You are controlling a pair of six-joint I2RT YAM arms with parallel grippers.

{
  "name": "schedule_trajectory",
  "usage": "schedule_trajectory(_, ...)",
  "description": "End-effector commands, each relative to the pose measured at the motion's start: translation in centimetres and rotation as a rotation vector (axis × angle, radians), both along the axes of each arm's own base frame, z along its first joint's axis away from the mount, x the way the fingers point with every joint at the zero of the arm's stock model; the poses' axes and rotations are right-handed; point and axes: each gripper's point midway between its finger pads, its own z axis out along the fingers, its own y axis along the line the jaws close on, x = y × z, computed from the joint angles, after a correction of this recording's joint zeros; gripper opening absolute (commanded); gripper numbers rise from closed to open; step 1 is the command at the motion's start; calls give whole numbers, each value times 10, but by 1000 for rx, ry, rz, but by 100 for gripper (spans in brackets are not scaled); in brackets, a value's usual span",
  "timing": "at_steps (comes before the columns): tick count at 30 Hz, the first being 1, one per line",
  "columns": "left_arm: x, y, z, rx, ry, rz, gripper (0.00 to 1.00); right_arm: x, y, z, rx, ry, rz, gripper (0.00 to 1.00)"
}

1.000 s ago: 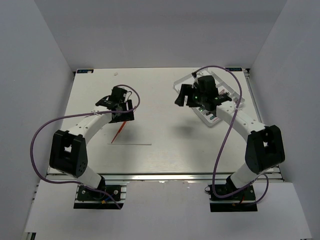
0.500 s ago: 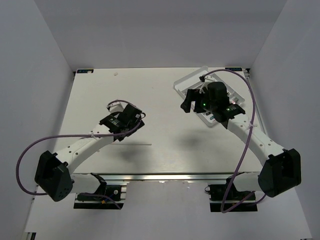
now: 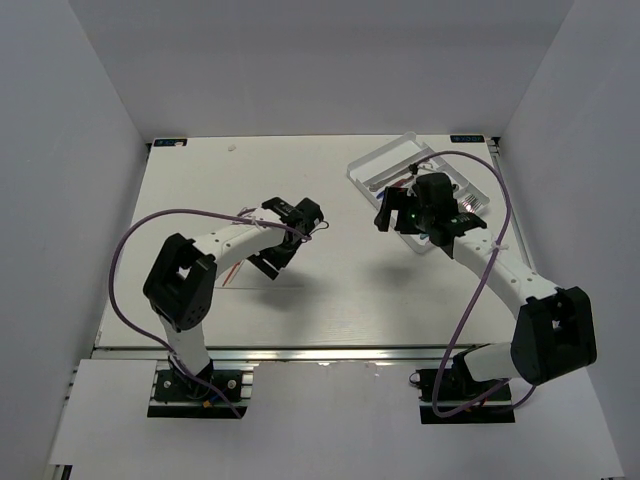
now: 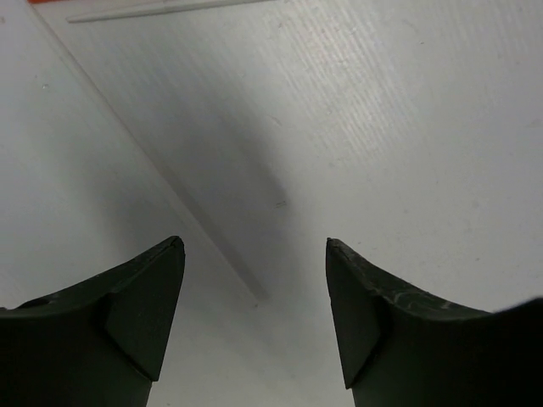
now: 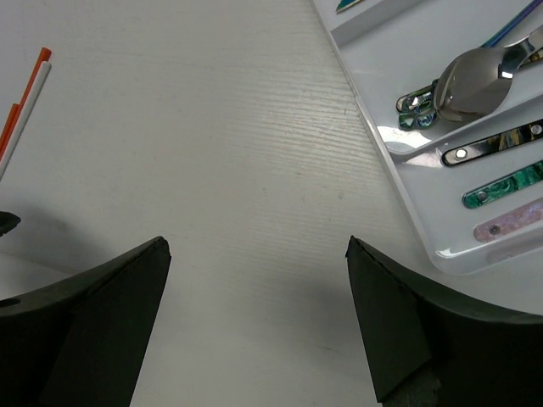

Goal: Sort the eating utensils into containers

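The white tray sits at the back right; its compartments hold several utensils, among them a silver spoon and dark, teal and pink handles. Two thin red-orange utensils and a white one lie on the table left of centre, partly under the left arm, and also show far left in the right wrist view. My left gripper hangs open over bare table just right of those utensils, nothing between its fingers. My right gripper is open and empty beside the tray's left wall.
A thin seam line runs across the table just in front of the left gripper. White walls close in the table on the left, back and right. The left arm's purple cable loops out to the left.
The left gripper has swung right and toward the centre, off the red-orange utensils, which stay on the table. The right gripper has shifted slightly nearer along the tray's left edge.
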Motion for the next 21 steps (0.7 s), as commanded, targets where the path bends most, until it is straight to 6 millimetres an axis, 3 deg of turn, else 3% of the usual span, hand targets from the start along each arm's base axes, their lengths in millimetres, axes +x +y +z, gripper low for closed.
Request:
schedule_trajectory(1, -14, 4, 3, -31, 8, 91, 77, 9, -8, 5, 8, -38, -31, 89)
schedule_trajectory(2, -18, 4, -5, -38, 8, 97, 76, 10, -10, 5, 8, -39, -34, 89)
schedule_trajectory(5, -26, 5, -19, -73, -5, 111, 49, 7, -4, 9, 51, -43, -1, 89)
schedule_trajectory(6, -28, 4, -22, -86, -7, 113, 47, 6, -1, 11, 65, -48, 11, 89)
schedule_trajectory(17, -24, -3, -51, -145, -39, 114, 51, 3, -2, 5, 81, -35, 19, 89)
schedule_trajectory(21, -33, -3, -57, -147, 4, 116, 49, 3, -5, 8, 85, -48, 9, 89)
